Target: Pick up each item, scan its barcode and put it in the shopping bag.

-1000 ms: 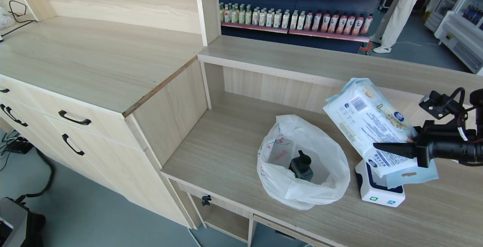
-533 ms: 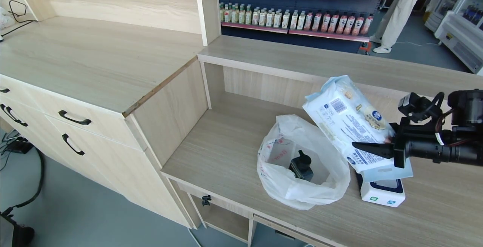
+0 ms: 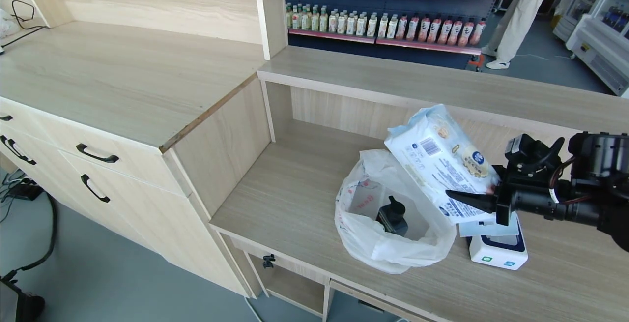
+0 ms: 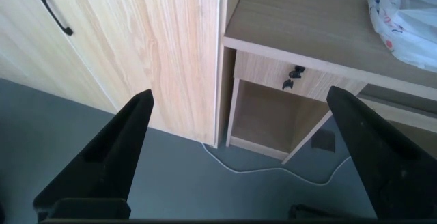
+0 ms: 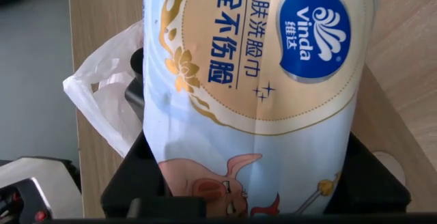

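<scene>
The right gripper [image 3: 471, 197] is clamped on the lower end of the soft pack [image 3: 437, 164], with one black, tapered finger [image 3: 467, 198] lying across the pack's near face. In the right wrist view, the dark jaws of the same gripper [image 5: 252, 186] bracket the pack [image 5: 259, 80] on both sides. The pack is a pillow-shaped package in glossy white and pale blue film, with a flat sealed flap at the gripped end. It is held in the air, tilted. Its long axis runs from the gripper up and away toward the robot's left, and its upper end stands over the far rim of the shopping bag [image 3: 393, 255]. Its lower end hangs just above the white, box-shaped scanner [image 3: 496, 257]. The head view shows the barcode on the upturned side. The right wrist view shows the front face instead, with a round blue emblem, gold ornament and a pink cartoon figure, and the bag [image 5: 102, 94] beyond it. The bag is thin, crinkled, translucent white plastic, open at the top, with a black-capped item [image 3: 393, 214] inside. It rests on the light wood-grain counter [image 3: 295, 189]. The left gripper [image 4: 235, 156] hangs beside the counter front with its fingers spread wide and nothing between them.
</scene>
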